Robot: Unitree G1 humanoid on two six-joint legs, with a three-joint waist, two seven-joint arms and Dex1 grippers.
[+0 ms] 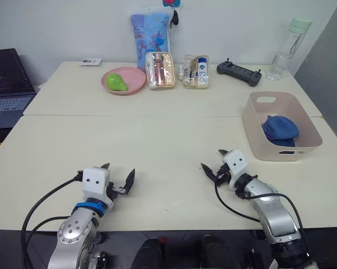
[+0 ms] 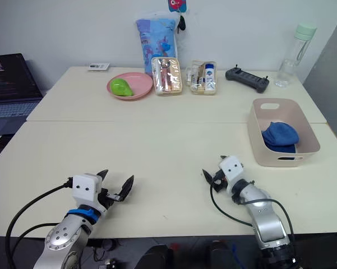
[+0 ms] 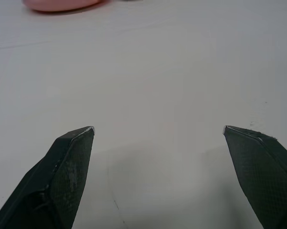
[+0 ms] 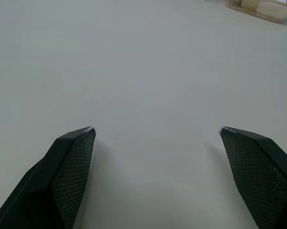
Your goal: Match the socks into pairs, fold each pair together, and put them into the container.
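Left claw (image 1: 119, 176), right claw (image 1: 213, 162): both agape, empty.

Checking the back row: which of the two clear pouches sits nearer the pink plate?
The pouch with pink contents, right beside the plate; the pouch with white bottles lies further right.

Bright, even light (soft shadows only); wrist views blur up close.

Each arm ended in a white boxy block with two small dark dots on its face, set just behind the jaws. The left gripper (image 1: 119, 176) and right gripper (image 1: 213, 162) had tapered black fingers (image 3: 69, 167) with a fine mesh texture. Behind the blocks came silver rounded housings; the left carried a blue ring. Black cables looped back from both.
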